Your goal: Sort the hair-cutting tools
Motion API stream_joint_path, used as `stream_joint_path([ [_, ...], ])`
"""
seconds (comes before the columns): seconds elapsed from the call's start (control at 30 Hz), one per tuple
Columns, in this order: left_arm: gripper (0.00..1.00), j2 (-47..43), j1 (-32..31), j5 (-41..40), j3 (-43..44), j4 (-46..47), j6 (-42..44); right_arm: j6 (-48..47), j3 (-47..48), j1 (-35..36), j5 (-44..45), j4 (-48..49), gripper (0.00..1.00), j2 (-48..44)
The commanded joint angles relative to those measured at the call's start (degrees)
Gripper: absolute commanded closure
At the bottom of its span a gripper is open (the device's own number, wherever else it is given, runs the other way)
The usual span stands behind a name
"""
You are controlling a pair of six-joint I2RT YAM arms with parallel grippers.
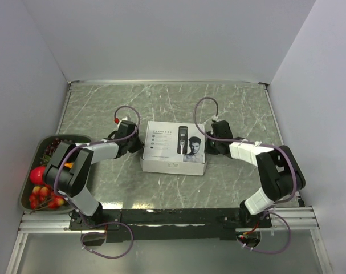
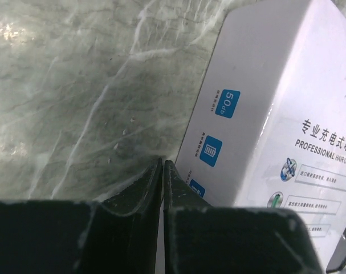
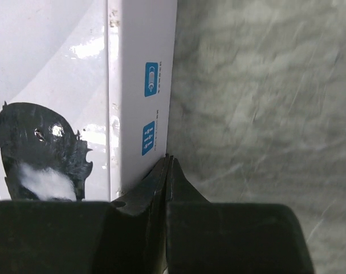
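No clipper, comb guard, cylindrical piece or cable shows in any view; they are hidden or out of view. A flat white box [image 1: 174, 147] with a printed man's face lies closed at the table's middle. My left gripper [image 1: 136, 145] is shut and empty, its tips [image 2: 162, 162] against the box's left side [image 2: 264, 103]. My right gripper [image 1: 211, 146] is shut and empty, its tips [image 3: 169, 157] against the box's right side [image 3: 144, 85].
A grey tray [image 1: 40, 149] with colourful fruit [image 1: 41, 191] sits at the left edge, beside the left arm. Grey marble-patterned tabletop [image 1: 167, 103] lies behind the box. White walls stand on the left, right and back.
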Motion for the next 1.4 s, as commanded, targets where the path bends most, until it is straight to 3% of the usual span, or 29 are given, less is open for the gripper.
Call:
stream_joint_path([
  [0.0, 0.89, 0.92, -0.42, 8.98, 3.73, 6.27, -0.99, 0.43, 7.64, 0.93, -11.61, 11.86, 1.00, 2.95],
  [0.37, 0.89, 2.77, 2.92, 9.60, 11.37, 1.88, 0.67, -0.09, 15.38, 0.67, -10.65, 10.37, 1.00, 9.37],
  [0.63, 0.88, -2.05, 2.92, 2.31, 10.06, -6.62, 1.91, -0.89, 12.67, 0.49, -0.72, 5.89, 0.99, 2.09],
  [0.73, 0.85, -4.95, 2.92, 0.13, 7.78, -8.84, 1.56, -0.89, 10.65, 0.84, 3.04, 2.91, 0.71, -1.51],
  [0.83, 0.80, -7.77, 2.92, -2.17, 5.67, -10.42, 1.29, -0.89, 8.45, 0.93, 6.82, 0.01, 0.61, -4.77],
  [0.93, 0.70, -9.36, 2.92, -3.84, 4.09, -11.04, 1.29, -0.71, 7.13, 0.93, 7.72, -1.41, 0.57, -6.88],
  [1.37, 0.60, -7.25, 3.27, -10.44, 2.06, -11.57, 0.85, 1.14, 5.28, 1.64, 13.26, -2.81, 0.56, -3.90],
])
